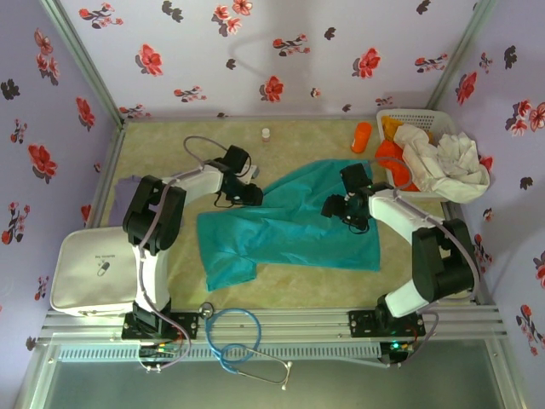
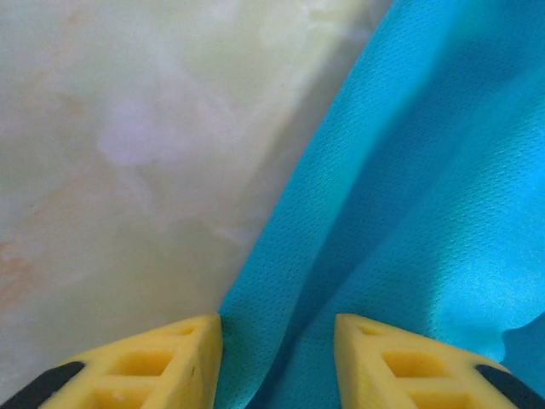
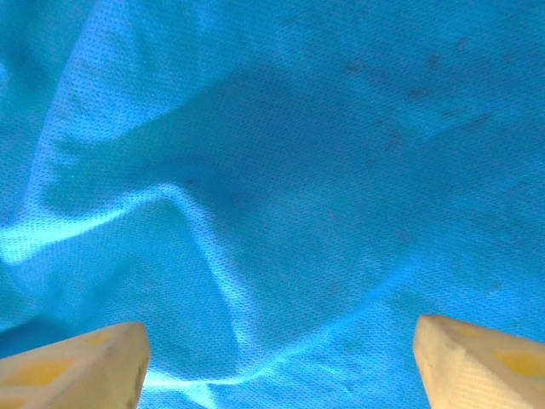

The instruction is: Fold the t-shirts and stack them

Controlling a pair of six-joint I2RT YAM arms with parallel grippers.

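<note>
the step in hand is the first fold of the teal t-shirt (image 1: 289, 230), which lies spread, a little rumpled, across the middle of the table (image 1: 170, 145). the other t-shirts, an orange one (image 1: 393, 158) and an off-white one (image 1: 443, 162), are heaped in the white basket (image 1: 409, 113) at the far right corner, and a purple one already lies folded at the table's left.

the left hand (image 1: 249, 194) is low at the shirt's far left edge. its wrist camera shows the yellow fingers (image 2: 170, 358) partly apart, with the hem and a ridge of cloth running in between them. whether they pinch the cloth or only straddle it cannot be told from here.

the right hand (image 1: 345, 211) hovers over the shirt's far right part. its fingers (image 3: 77, 366) are spread wide with nothing between them but the cloth lying below.

the next move probably calls for the right hand to drop and close on a matching bit of the far edge, level with the left. both hands could then lift together and carry that edge toward the near hem. an uneven pair of grips would likely skew the fold, and the thin mesh cloth may bunch or slip.
</note>
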